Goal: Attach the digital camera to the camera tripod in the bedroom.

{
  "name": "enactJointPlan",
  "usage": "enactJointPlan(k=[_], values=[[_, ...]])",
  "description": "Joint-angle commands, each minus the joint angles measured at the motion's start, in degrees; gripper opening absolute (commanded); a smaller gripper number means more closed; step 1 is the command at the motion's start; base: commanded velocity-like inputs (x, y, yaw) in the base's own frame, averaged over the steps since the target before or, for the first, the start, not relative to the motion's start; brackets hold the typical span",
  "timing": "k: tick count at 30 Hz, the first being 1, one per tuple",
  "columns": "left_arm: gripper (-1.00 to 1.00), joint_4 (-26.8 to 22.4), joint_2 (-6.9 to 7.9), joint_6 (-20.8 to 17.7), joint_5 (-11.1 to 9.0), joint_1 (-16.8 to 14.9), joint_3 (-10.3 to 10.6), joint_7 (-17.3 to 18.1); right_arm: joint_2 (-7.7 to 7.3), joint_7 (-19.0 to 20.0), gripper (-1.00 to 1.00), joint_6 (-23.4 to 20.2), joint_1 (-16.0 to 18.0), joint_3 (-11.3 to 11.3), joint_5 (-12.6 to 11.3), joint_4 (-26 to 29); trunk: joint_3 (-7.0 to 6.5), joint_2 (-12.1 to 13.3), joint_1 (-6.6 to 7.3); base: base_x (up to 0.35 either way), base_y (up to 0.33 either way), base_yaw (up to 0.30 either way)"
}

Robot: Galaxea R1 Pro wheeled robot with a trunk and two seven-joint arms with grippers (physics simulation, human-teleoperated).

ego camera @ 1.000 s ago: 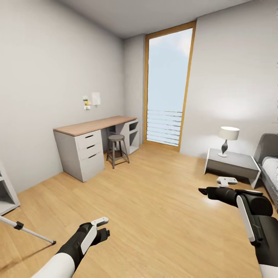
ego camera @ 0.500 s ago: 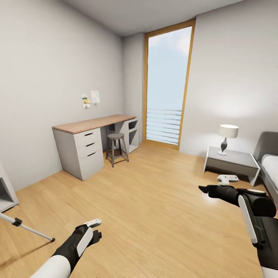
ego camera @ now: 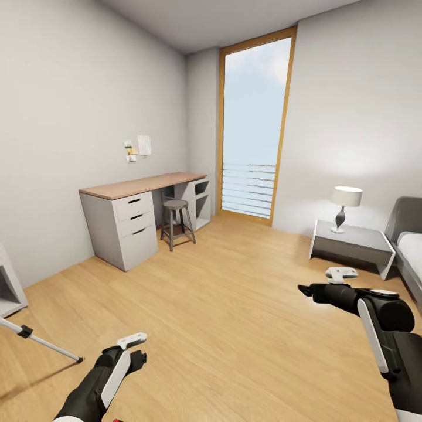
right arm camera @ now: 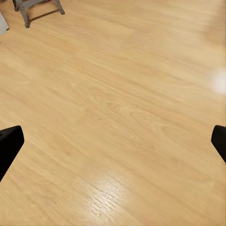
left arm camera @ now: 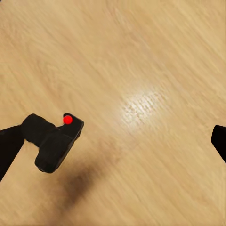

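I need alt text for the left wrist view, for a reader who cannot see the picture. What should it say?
A small black digital camera with a red dot on top sits against one dark finger of the left gripper, above a light wood floor. The other fingertip shows far off at the opposite edge, and a soft shadow lies on the floor below the camera.

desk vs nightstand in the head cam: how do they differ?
1. Top: the desk has a wood top on a grey body; the nightstand is grey all over.
2. Height: the desk stands taller; the nightstand sits low.
3. Load: the nightstand carries a lamp; the desk top looks bare.
4. Place: the desk is along the left wall with a stool by it; the nightstand is beside the bed.
Both stand on the wood floor.
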State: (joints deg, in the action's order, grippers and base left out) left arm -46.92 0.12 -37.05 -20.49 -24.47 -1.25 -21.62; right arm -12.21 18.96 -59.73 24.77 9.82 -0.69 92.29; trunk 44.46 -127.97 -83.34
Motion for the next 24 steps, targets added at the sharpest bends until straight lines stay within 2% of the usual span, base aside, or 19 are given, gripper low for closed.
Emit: enactJointPlan(k=[1,5,10,24], values=[[1.0,-1.71,0.3,-0.84,-0.71,0.78,0.12,-0.44,-0.01,0.11,1.0,-0.27,0.04,-0.11,-0.02,0.05,0.06,-0.03,0.01,0.0,0.0,0.0],[1.0,-5.23,0.97,-2.14,-0.84,2.82,0.34,-0.15,-0.01,0.11,1.0,-0.27,-0.04,-0.6,-0.02,0.07,0.06,-0.03,0.01,0.0,0.0,0.0],[1.0,-6.43,1.28,-2.41,-0.57,3.95,0.45,1.98,-0.01,0.1,1.0,-0.27,-0.35,-1.0,0.0,0.08,0.06,-0.03,0.01,0.0,0.057,-0.038],[1.0,-6.69,1.13,-2.66,-0.36,4.34,0.64,3.03,0.08,0.11,1.0,-0.27,-0.94,-1.46,0.02,0.09,0.06,-0.03,0.01,-0.008,0.288,-0.232]])
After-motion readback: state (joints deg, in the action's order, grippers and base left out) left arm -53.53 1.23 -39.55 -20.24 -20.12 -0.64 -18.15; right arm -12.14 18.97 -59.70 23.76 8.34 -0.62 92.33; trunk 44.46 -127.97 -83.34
